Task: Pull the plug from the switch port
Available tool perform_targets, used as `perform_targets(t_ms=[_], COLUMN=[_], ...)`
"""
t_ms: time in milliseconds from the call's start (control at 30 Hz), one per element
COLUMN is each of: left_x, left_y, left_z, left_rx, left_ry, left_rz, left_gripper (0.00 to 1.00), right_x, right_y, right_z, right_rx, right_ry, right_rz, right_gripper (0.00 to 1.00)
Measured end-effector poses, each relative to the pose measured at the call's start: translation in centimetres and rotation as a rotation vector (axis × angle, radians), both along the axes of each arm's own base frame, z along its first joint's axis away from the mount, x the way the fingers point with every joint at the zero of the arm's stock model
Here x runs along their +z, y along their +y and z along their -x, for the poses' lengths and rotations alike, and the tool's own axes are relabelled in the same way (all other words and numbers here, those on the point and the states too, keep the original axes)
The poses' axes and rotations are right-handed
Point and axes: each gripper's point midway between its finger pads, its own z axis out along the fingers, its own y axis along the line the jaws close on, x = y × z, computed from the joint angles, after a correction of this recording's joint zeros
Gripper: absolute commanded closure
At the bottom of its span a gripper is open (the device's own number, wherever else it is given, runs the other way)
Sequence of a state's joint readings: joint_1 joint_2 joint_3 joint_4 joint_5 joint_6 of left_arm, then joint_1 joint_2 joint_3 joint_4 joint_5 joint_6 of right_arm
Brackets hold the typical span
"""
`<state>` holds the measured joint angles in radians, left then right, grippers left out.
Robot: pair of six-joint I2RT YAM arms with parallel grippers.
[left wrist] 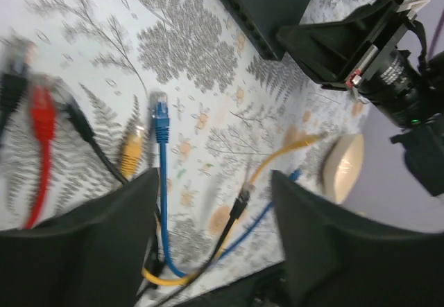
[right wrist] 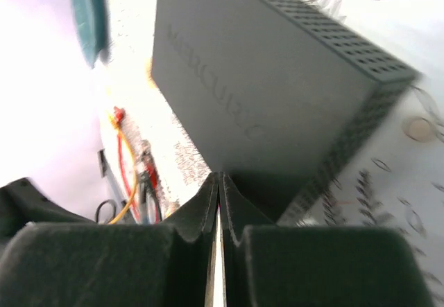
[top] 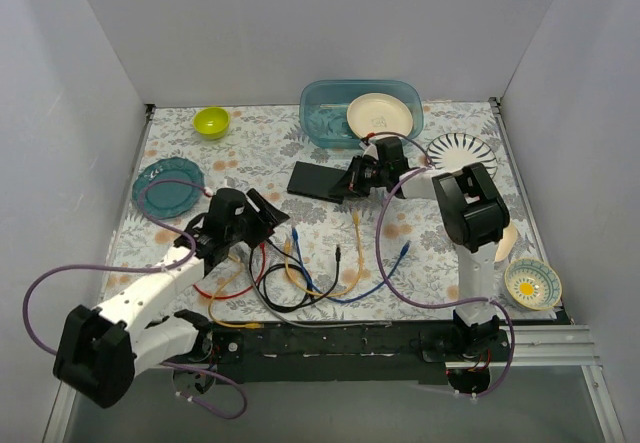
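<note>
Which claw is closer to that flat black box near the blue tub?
The right. The right gripper is shut at the right end of the switch, as the top view shows it. The left gripper hangs open over the loose cables, clearly apart from it.

We see a table (top: 430,253) boxed in on three sides by plain pale walls: a back wall (top: 320,23), a left wall (top: 60,113) and a right wall (top: 590,83), all bare and evenly lit. A white cloth (top: 260,143) printed with grey ferns and small orange flowers covers its top. Along the near edge runs a black rail (top: 340,338), with a silver metal frame (top: 560,348) at its right end.
</note>
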<state>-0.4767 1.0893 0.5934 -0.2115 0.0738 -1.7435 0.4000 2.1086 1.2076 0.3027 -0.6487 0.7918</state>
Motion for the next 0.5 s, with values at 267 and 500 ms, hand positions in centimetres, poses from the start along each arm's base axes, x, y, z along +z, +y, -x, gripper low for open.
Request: perform_targets(t_ms=[267, 500], left_x=[2.0, 0.8], left_y=[3.1, 2.5], left_z=[-2.5, -1.4], left_rx=[0.148, 0.082], left_ry=[-0.003, 0.048], left_rz=[-0.147, -0.197], left_gripper=[0.12, 0.25], right_x=[2.2, 7.9], right_y=[-2.7, -6.5], right_z=[-0.3, 4.7], right_rx=[-0.079, -0.115], right_ry=[-0.06, -0.205], right_rz=[0.223, 0.327], right_gripper=[0.76, 0.78])
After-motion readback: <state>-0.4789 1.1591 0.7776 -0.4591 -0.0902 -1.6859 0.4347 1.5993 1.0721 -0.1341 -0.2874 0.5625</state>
